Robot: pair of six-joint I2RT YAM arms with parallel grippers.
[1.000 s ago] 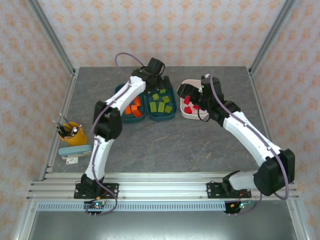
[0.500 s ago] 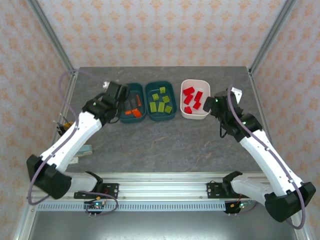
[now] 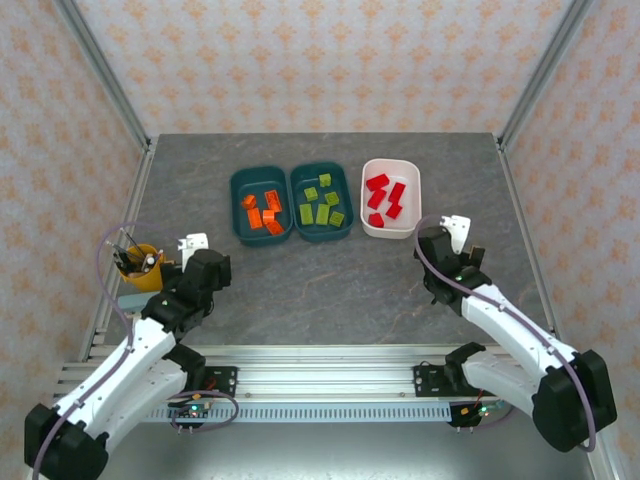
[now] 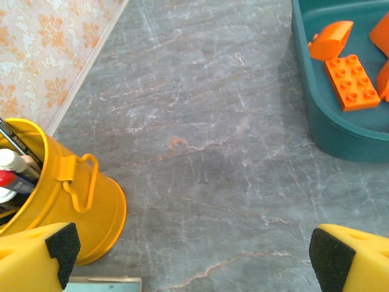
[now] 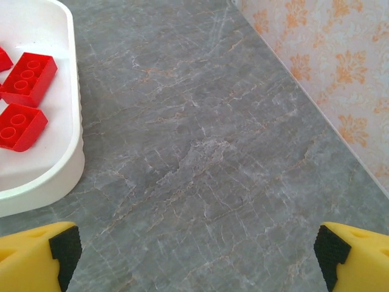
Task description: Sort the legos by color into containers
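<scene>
About midway between the near and far edges of the table (image 3: 330, 285), the left gripper (image 4: 194, 252) and the right gripper (image 5: 194, 252) hover with fingers spread wide, holding nothing. I see no loose brick on the grey surface. Toward the far edge, three bins stand in a row: the orange legos (image 3: 262, 212) lie in the left teal bin (image 3: 236, 205), the yellow-green legos (image 3: 322, 205) in the middle teal bin (image 3: 349, 215), and the red legos (image 3: 385, 197) in the white bin (image 3: 414, 195). The sorting looks finished.
</scene>
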